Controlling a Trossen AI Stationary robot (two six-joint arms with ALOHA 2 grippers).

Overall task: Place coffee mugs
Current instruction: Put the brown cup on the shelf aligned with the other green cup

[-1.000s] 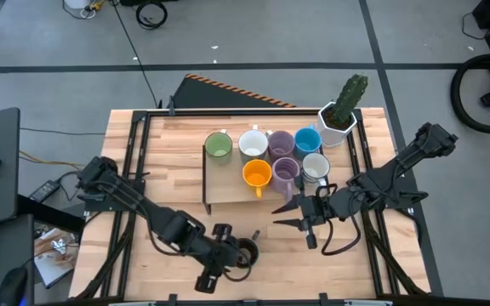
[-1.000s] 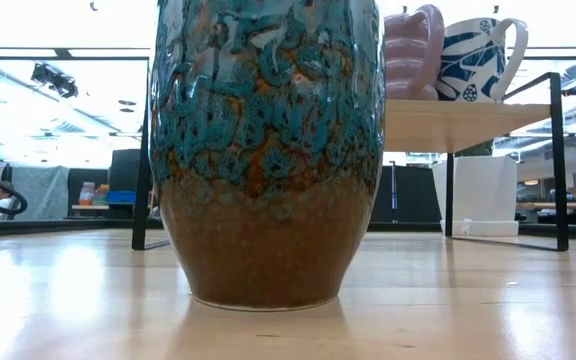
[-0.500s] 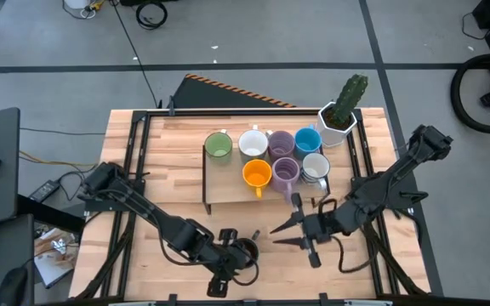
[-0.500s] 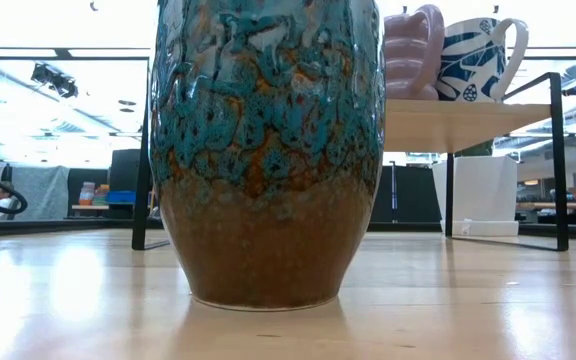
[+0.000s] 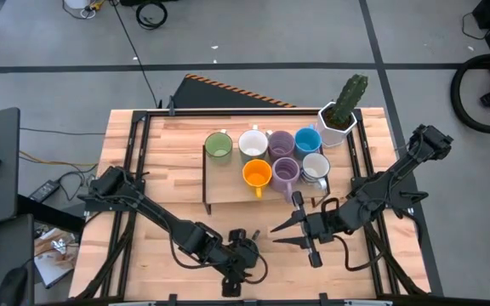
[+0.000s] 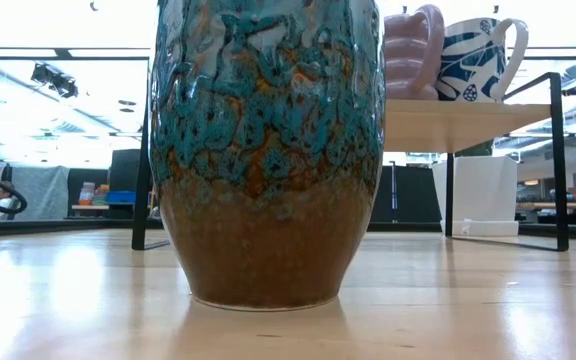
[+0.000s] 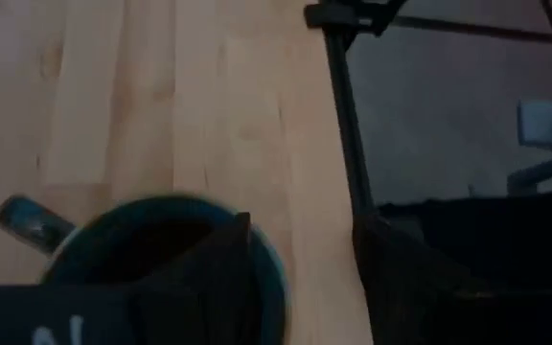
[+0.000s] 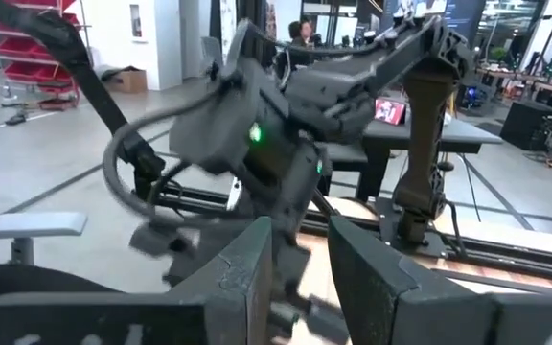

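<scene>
Fingers: in the high view the right gripper [image 5: 289, 228] has its fingers spread with nothing between them; the left gripper [image 5: 240, 255] covers the dark mug [image 5: 247, 251] at 6 o'clock, by the table [image 5: 168, 144] front edge; its jaw state cannot be told there.
Shelf: seven mugs [image 5: 272, 157] crowd the riser [image 5: 228, 189] at 12 o'clock.
Low view: dark mug [image 6: 266, 150] fills the frame, rim cut off.
Left wrist view: one finger [image 7: 220, 278] above the dark mug [image 7: 99, 244], the other outside, apart.

Left claw [image 5: 243, 255] low at the table's near edge, right claw [image 5: 286, 228] open alongside.
</scene>
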